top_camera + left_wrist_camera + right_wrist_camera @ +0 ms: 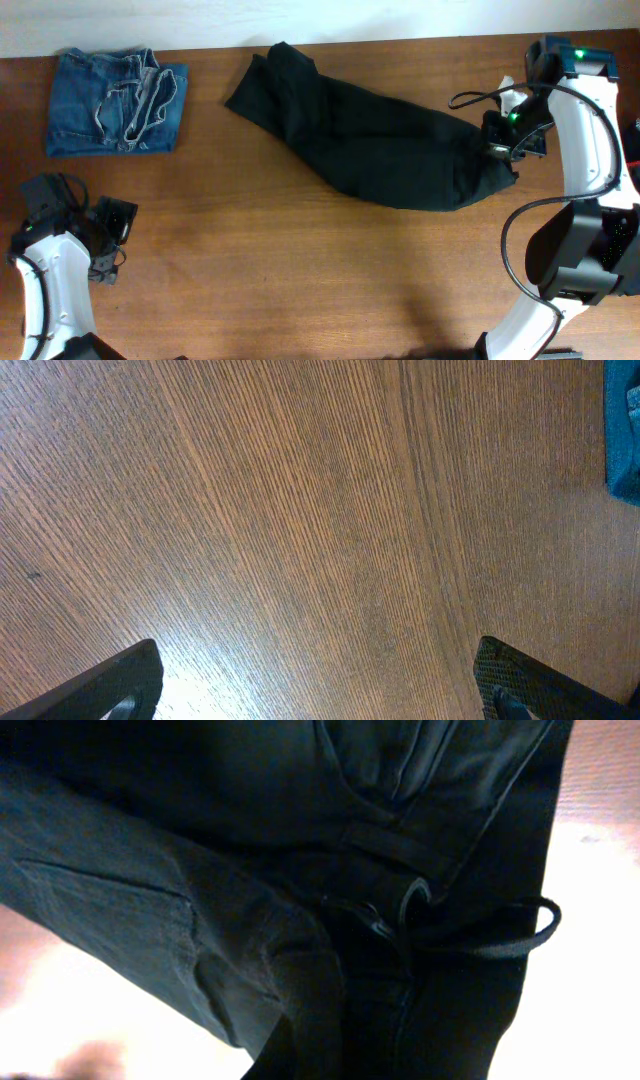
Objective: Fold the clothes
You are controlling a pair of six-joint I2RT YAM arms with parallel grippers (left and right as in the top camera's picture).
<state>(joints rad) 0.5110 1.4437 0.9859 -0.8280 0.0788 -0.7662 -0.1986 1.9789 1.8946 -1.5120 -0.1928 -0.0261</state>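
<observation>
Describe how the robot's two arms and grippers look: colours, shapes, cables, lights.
Both arms have curved white shells, the left arm and right arm, with black joints and black grippers. Loose black cables loop along the right arm, which shows small green lights. The left gripper's fingers are flat, dark and matte.

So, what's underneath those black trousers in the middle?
Only the wooden table shows around the black trousers; anything beneath them is covered. The right gripper grips their end.
</observation>
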